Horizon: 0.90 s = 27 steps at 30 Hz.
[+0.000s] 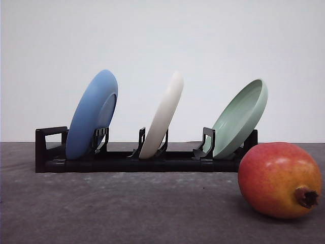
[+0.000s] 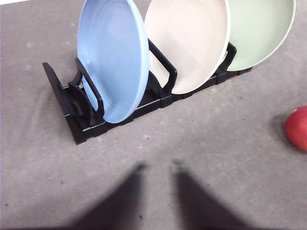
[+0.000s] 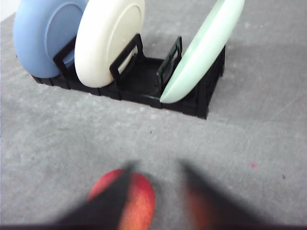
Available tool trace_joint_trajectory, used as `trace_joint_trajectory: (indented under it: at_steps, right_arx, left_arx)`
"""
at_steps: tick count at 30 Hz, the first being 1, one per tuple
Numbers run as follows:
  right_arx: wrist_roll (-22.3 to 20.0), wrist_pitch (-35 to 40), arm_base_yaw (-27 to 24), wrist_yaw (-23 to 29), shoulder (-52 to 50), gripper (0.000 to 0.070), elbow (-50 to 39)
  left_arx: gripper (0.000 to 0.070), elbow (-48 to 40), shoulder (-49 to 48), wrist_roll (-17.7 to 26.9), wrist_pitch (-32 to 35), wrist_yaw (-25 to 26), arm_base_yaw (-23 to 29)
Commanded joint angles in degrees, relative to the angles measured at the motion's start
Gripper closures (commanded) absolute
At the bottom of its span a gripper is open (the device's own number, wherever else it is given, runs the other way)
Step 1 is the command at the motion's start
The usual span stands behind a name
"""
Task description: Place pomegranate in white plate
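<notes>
The pomegranate (image 1: 279, 179) lies on the grey table at the front right, its dark calyx nub pointing right. It is red with a yellow-orange blush. The white plate (image 1: 163, 117) stands on edge in the middle slot of a black rack (image 1: 127, 163). In the left wrist view my left gripper (image 2: 159, 167) hangs open over bare table in front of the rack, with the white plate (image 2: 187, 43) beyond and the pomegranate (image 2: 298, 128) far off to one side. My right gripper (image 3: 157, 165) is open above the pomegranate (image 3: 139, 201), which one finger partly covers.
A blue plate (image 1: 91, 117) leans in the rack's left slot and a pale green plate (image 1: 241, 119) in its right slot. The grey tabletop (image 1: 127, 208) spreads in front of the rack. A plain white wall stands behind.
</notes>
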Motion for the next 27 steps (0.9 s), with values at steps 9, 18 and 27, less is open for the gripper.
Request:
trace_joint_trajectory:
  at_steps: [9,18,27]
  right_arx:
    - [-0.6,0.9,0.2,-0.1,0.2,0.0240,0.8]
    - [-0.2,0.9,0.2,-0.2,0.2,0.0240,0.8]
    - [-0.2,0.9,0.2,-0.2,0.2,0.0240,0.8]
  left_arx:
    - [0.0307,1.2,1.1,1.3,6.6,6.0,-1.4]
    - [0.0314,1.2,9.9,1.4,20.5,6.0,-8.0]
    - [0.0323,1.2,24.9,1.4,36.0,-3.1,-17.4]
